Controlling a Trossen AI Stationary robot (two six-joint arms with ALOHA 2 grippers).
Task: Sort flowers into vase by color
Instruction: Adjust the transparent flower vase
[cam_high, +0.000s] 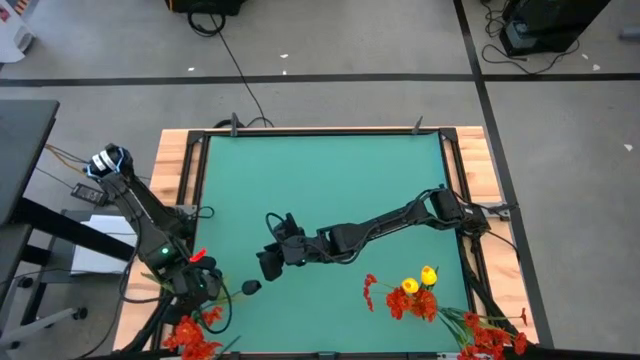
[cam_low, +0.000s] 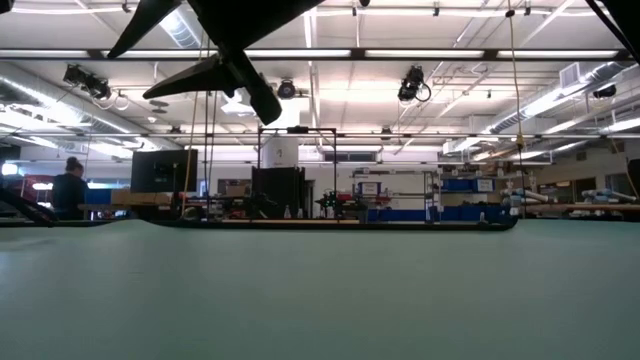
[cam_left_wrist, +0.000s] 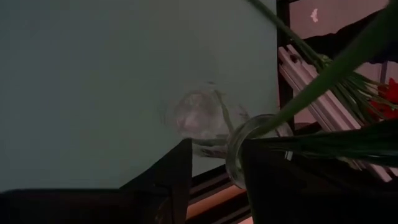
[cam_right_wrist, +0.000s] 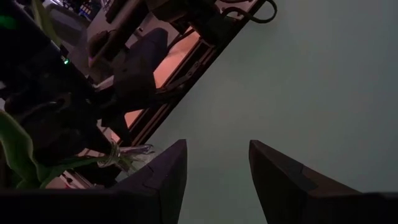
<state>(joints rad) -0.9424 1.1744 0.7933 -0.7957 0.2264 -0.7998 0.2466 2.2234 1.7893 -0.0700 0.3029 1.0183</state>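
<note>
A clear glass vase (cam_left_wrist: 214, 148) stands at the table's near left corner, with green stalks (cam_left_wrist: 298, 106) running into its mouth (cam_left_wrist: 239, 134). The red blooms (cam_high: 195, 335) of these flowers lean out over the near left edge. My left gripper (cam_high: 212, 288) points steeply down with one finger at the vase's mouth. My right gripper (cam_high: 266, 245) hangs open above the table's middle, just right of the vase (cam_right_wrist: 127, 155), with nothing between its fingers (cam_right_wrist: 217, 149). More red and yellow flowers (cam_high: 412, 295) lie near the front right. My left gripper has one finger over the edge of the vase's mouth, and the gap between its two fingers (cam_left_wrist: 171, 180) is largely empty. The fingers come from above, slanting down. A green leaf (cam_left_wrist: 323, 144) lies across the finger at the mouth. Whether the vase's base rests on the table is hidden.
A further bunch of red flowers (cam_high: 490, 335) lies at the near right corner, partly over the frame. The table's black frame rail (cam_left_wrist: 283, 68) and wooden border (cam_high: 180, 170) run close by the vase. The green mat (cam_high: 330, 180) stretches bare toward the far edge.
</note>
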